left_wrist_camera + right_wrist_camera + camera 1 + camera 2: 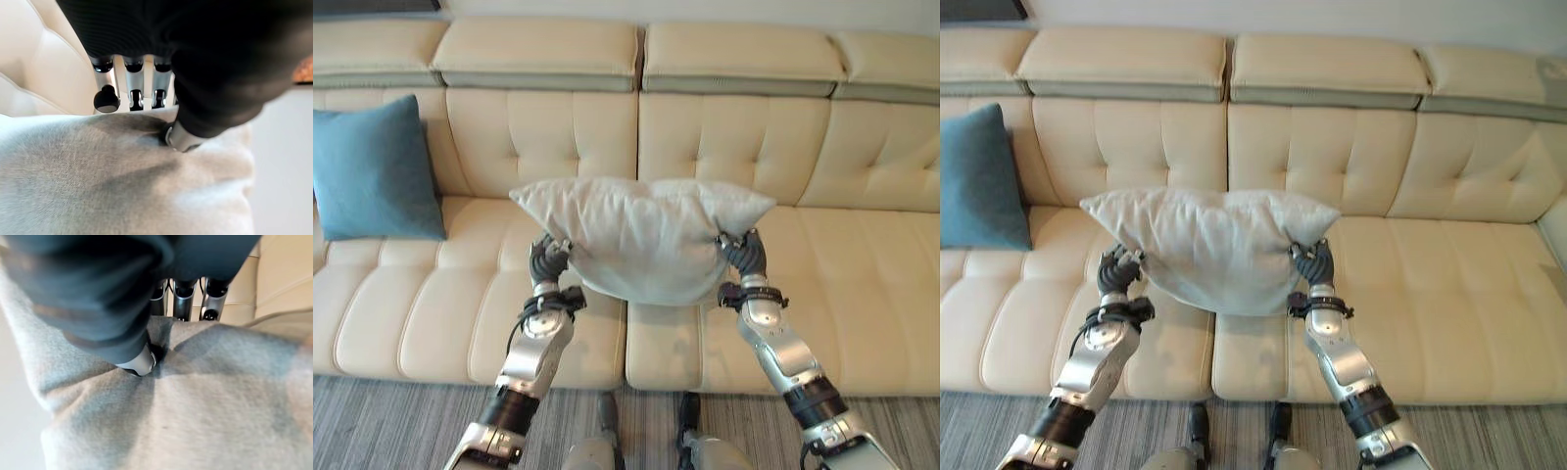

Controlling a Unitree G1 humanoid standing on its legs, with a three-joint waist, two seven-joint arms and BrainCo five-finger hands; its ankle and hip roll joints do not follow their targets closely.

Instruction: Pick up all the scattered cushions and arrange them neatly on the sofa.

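Note:
A light grey cushion (641,235) hangs in the air over the middle of the cream sofa (862,284), held flat between both hands. My left hand (548,260) pinches its left edge and my right hand (742,253) pinches its right edge. In the left wrist view the thumb (182,137) presses into the grey cloth (107,181) with the fingers (106,98) behind it. The right wrist view has the thumb (139,363) dug into the cushion (195,406) in the same way. A teal cushion (374,171) leans upright against the sofa's backrest at the far left.
The sofa's seat stretches wide to the right of the held cushion, and its tufted backrest (724,147) rises behind. Grey striped carpet (391,421) runs along the sofa's front edge.

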